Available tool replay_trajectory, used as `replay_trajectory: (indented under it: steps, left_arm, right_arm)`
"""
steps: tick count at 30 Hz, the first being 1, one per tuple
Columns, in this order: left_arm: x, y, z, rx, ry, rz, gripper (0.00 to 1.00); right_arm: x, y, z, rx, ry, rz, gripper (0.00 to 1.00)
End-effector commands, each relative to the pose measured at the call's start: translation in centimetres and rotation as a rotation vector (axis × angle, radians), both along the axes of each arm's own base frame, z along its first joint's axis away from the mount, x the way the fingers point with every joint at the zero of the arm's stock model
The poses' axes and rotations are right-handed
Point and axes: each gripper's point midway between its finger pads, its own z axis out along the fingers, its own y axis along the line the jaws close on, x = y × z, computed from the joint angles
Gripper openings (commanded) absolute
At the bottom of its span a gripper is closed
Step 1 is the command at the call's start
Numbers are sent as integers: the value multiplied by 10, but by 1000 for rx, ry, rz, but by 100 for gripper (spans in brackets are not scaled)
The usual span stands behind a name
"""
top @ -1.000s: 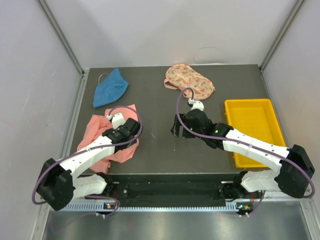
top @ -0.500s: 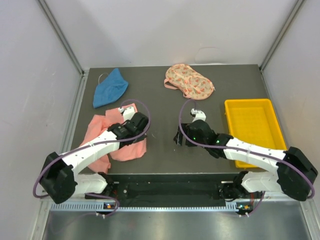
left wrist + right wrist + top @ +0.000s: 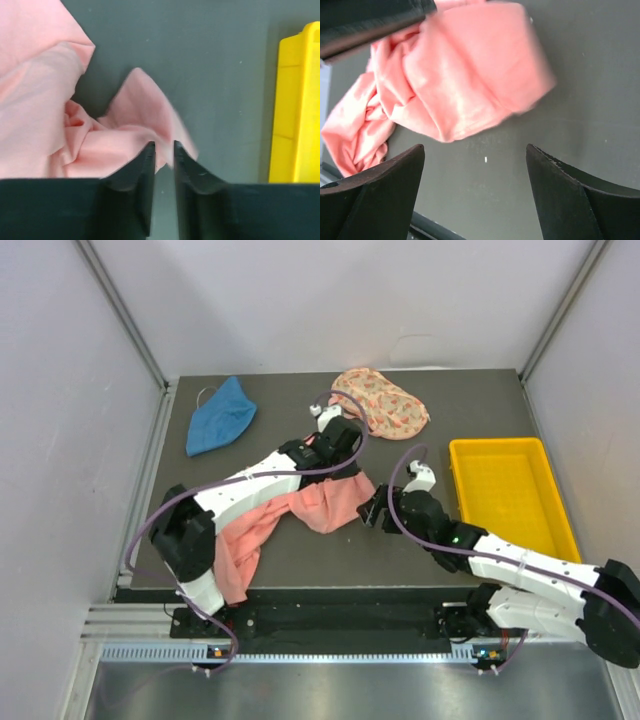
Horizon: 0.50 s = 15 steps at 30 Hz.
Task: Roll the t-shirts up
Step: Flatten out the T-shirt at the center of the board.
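The salmon-pink t-shirt (image 3: 325,502) trails from the tabletop's (image 3: 330,562) near left edge to a bunch at centre, just ahead of the wide-spread right hand (image 3: 475,146). Beyond, the outstretched left hand (image 3: 164,146) has its fingers narrowly apart at the cloth; whether they pinch it is unclear.

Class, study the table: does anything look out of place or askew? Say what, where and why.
The salmon-pink t-shirt is askew: crumpled and strung out from the table's near-left edge to its middle, one corner beneath the left gripper, not laid flat for rolling.
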Motion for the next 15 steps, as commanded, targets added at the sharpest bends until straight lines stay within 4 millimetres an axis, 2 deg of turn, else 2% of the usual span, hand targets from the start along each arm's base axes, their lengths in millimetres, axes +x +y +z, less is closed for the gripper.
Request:
replay_trajectory:
  steps: [1, 2, 4, 5, 7, 8, 10, 11, 12, 14, 15]
  left_arm:
    - [8, 3, 25, -19, -46, -38, 35]
    - [2, 15, 24, -24, -46, -30, 39]
    - [8, 42, 23, -29, -39, 21, 50]
    - [1, 59, 22, -27, -36, 37, 50]
    - [4, 90, 21, -24, -32, 95, 50]
    - [-5, 106, 19, -18, -29, 117, 50]
    - [-10, 133, 15, 6, -21, 166, 50]
    - [-19, 149, 12, 26, -23, 192, 50]
    - [-22, 162, 8, 36, -14, 220, 50]
    - [-36, 184, -3, 64, 5, 253, 51]
    - [-39, 199, -8, 83, 20, 290, 51]
  right_arm:
    - [10, 12, -2, 15, 28, -42, 81]
    - [11, 11, -7, 2, 38, -51, 82]
    - [14, 12, -13, -13, 48, -59, 82]
    - [14, 14, -22, -29, 65, -53, 82]
    - [14, 26, -22, 8, 79, -28, 81]
    - [12, 33, -30, 12, 98, -8, 77]
    - [9, 49, -28, 10, 94, 25, 75]
    - [-6, 60, -39, -57, 105, 67, 76]
    - [3, 70, -21, -73, 49, 37, 76]
    - [-4, 85, -20, -128, 36, 64, 77]
    - [-8, 100, -18, -153, 28, 84, 77]
